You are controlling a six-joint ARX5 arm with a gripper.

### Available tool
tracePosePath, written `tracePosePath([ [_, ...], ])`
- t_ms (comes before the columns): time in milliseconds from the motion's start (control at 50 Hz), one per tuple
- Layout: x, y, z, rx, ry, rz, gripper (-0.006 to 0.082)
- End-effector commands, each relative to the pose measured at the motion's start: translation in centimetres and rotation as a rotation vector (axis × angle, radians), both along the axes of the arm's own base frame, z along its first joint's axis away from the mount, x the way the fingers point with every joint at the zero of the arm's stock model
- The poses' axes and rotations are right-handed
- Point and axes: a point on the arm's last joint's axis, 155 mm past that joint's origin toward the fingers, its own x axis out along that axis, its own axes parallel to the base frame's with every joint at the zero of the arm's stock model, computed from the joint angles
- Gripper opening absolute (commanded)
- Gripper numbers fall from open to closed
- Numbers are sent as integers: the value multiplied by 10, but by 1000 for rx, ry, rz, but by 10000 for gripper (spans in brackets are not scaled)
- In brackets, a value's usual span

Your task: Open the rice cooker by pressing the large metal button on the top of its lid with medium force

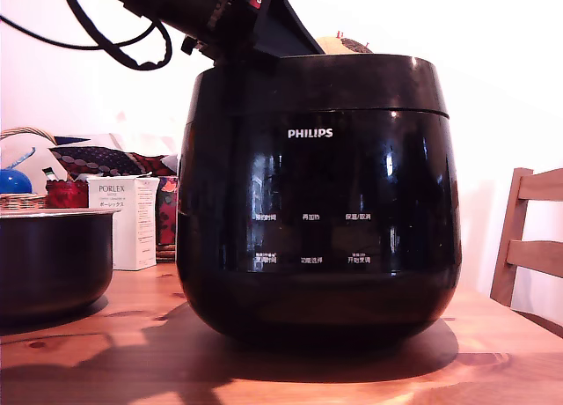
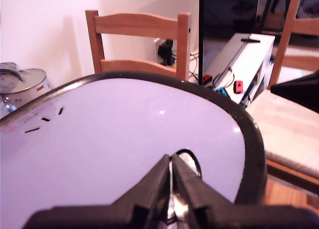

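Pincer over the lid, button just past its tips.

My pincer [image 2: 172, 164], fingers pressed together and holding nothing, sits low on the lid [image 2: 124, 139] of the rice cooker [image 1: 318, 202]; the button [image 2: 190, 162] peeks out just beyond the tips, so I judge pressing down is next.

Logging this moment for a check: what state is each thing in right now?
rice cooker: upright on the wooden table.
lid: closed, flush on the body.
hand: fingers together, tips at the button on the lid's top; contact can't be confirmed.
dark pot: upright on the table, apart from the cooker.
white box: standing upright behind the pot.
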Motion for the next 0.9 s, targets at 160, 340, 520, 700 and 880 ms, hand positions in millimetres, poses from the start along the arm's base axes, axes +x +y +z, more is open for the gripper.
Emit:
tracePosePath([
  [160, 1, 21, 12, -39, -27, 59, -19],
  [340, 9, 36, 28, -63, -55, 103, -19],
  [520, 17, 49, 24, -46, -42, 143, -19],
  [700, 21, 57, 29, -54, -51, 164, -19],
  [880, 28, 75, 48, -83, -91, 220, -19],
])
